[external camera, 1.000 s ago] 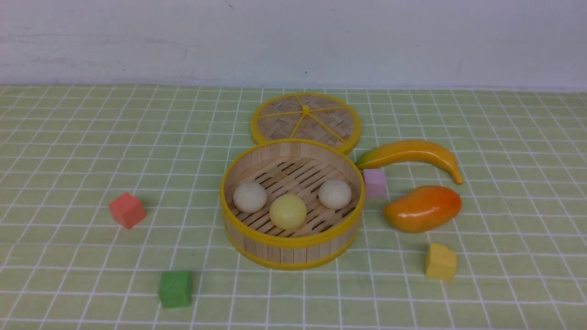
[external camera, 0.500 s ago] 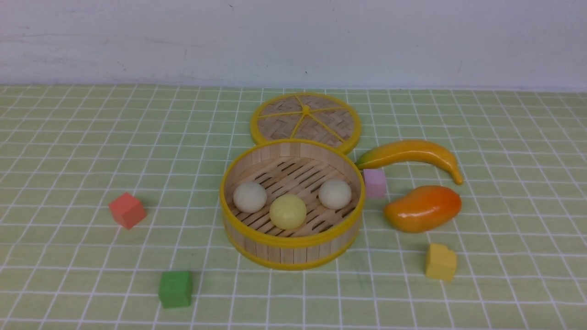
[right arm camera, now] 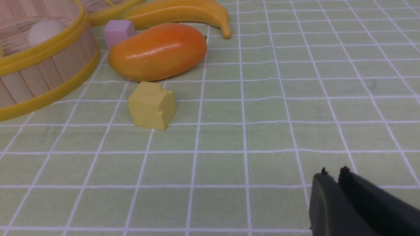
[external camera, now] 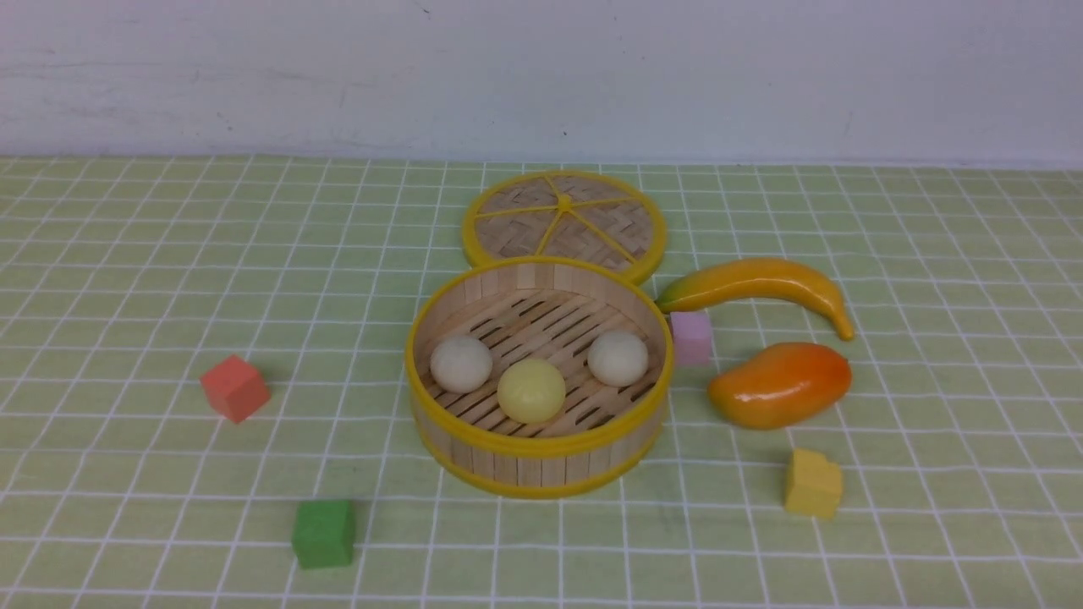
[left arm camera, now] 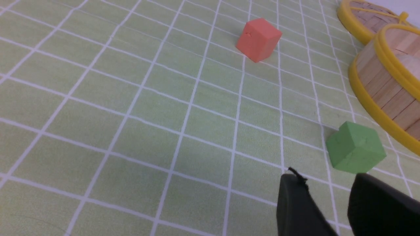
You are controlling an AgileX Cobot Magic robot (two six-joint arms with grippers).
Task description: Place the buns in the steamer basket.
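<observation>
Hovering low over the desk (external camera: 127, 254): left pincer (left arm camera: 328, 193) slightly parted, right pincer (right arm camera: 333, 178) nearly closed, both gripping nothing.

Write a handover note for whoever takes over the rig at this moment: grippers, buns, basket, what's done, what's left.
Left gripper: open, holding nothing, low over the cloth near the green cube.
Right gripper: shut, holding nothing, away from the yellow cube.
Buns: all three sit on the slatted floor of the steamer basket: left white bun, yellow bun, right white bun.
Lid lies flat behind the basket.
Done: every bun is in. Left: nothing for this task.
</observation>
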